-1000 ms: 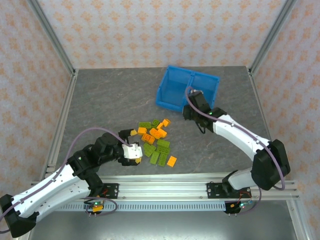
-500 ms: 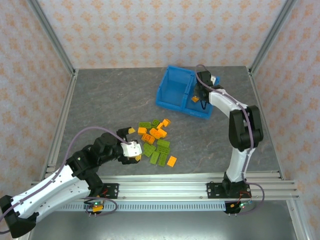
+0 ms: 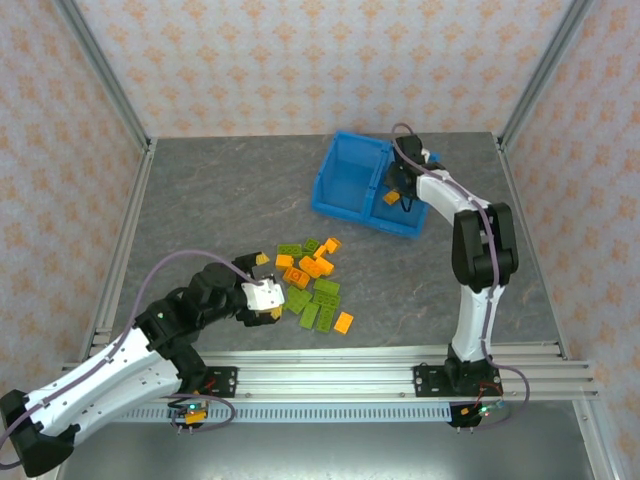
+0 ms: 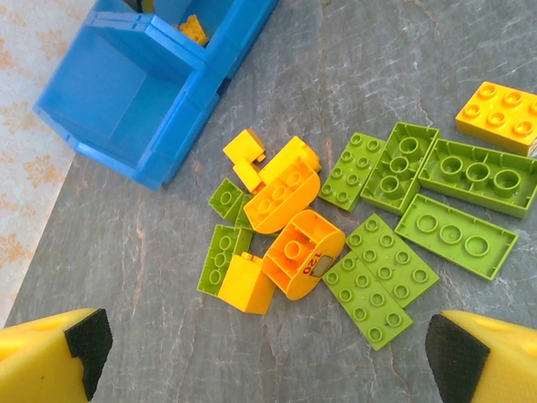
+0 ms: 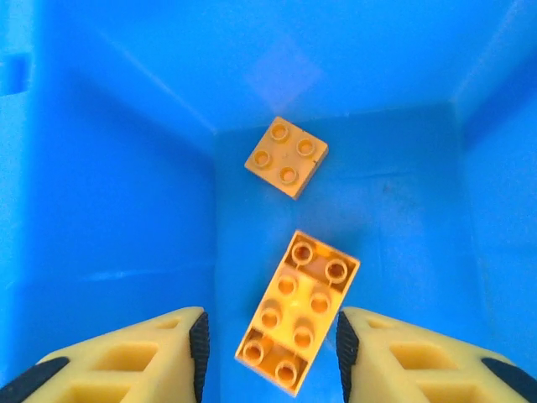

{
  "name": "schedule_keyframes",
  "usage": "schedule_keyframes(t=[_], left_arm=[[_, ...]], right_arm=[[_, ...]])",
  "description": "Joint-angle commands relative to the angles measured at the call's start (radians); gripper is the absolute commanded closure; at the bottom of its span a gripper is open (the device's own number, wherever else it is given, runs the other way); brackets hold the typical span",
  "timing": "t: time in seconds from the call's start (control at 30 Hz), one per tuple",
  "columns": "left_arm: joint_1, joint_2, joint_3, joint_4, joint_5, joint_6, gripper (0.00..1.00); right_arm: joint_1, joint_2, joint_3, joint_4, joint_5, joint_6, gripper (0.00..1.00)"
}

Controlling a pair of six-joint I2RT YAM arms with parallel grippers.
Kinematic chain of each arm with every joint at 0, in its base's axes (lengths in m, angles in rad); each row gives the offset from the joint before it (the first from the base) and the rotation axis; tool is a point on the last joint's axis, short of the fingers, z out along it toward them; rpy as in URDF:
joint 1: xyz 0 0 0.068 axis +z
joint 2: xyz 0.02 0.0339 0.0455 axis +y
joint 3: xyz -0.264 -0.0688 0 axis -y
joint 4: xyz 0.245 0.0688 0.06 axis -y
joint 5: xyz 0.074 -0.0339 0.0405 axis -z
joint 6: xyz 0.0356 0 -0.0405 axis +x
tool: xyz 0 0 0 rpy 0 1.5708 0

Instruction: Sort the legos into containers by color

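1. The right gripper (image 5: 271, 336) points down into one compartment of the blue bin (image 5: 109, 210). Its jaws are partly apart and clamped on nothing.
2. Directly below it, in the gap between its fingers, is an orange two-by-four brick (image 5: 298, 315), studs up and skewed to the pads. Blue floor shows between the brick and the left finger (image 5: 189, 353). Whether its other edge touches the right finger cannot be told.
3. Just past the fingertips an orange two-by-two brick (image 5: 286, 157) lies studs up on the same floor, apart from the longer one.
4. The top view places the right gripper (image 3: 395, 185) over the bin's (image 3: 350, 185) right-hand compartment, beside the divider. There only one of the two bricks shows, as an orange speck, while the wrist view shows both.
5. The left gripper (image 4: 273, 344) has its jaws wide apart with nothing between them, above the grey table (image 4: 470, 50).
6. Straight ahead of its fingertips lies the loose pile. Nearest is an orange half-round brick marked 120 (image 4: 302, 256), with a small orange block (image 4: 246, 283) touching its left. Lime green plates (image 4: 377, 277) lie to its right.
7. Farther out, ahead and left, stands the bin (image 4: 126, 101), with an orange brick (image 4: 193, 29) in its far compartment.
8. In the top view the left gripper (image 3: 272, 292) sits just beside the pile's near-left edge. The pile (image 3: 312, 280) is a small gap away from the bin.
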Motion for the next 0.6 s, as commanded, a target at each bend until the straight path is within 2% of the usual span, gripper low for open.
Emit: schedule_keyframes(t=[0.0, 0.13, 0.2, 0.27, 0.37, 0.5, 0.57], left_arm=[[0.018, 0.014, -0.004, 0.041, -0.019, -0.012, 0.01], [0.049, 0.037, 0.002, 0.084, -0.035, -0.076, 0.0], [0.07, 0.061, 0.032, 0.105, -0.065, -0.16, 0.0], [0.074, 0.097, 0.088, 0.097, -0.095, -0.261, 0.0], [0.069, 0.167, 0.208, 0.07, -0.09, -0.459, 0.01], [0.061, 0.291, 0.305, 0.047, -0.18, -0.818, 0.0], [0.057, 0.361, 0.333, 0.005, -0.234, -0.981, 0.0]], right_arm=[[0.006, -0.197, -0.101, 0.031, -0.067, 0.019, 0.55], [0.056, -0.435, -0.302, 0.114, -0.203, 0.028, 0.55], [0.112, -0.558, -0.404, 0.14, -0.258, -0.003, 0.53], [0.167, -0.656, -0.479, 0.131, -0.322, -0.032, 0.46], [0.22, -0.745, -0.538, 0.042, -0.482, -0.058, 0.4], [0.27, -0.784, -0.561, -0.118, -0.654, -0.128, 0.28], [0.273, -0.784, -0.574, -0.167, -0.701, -0.15, 0.23]])
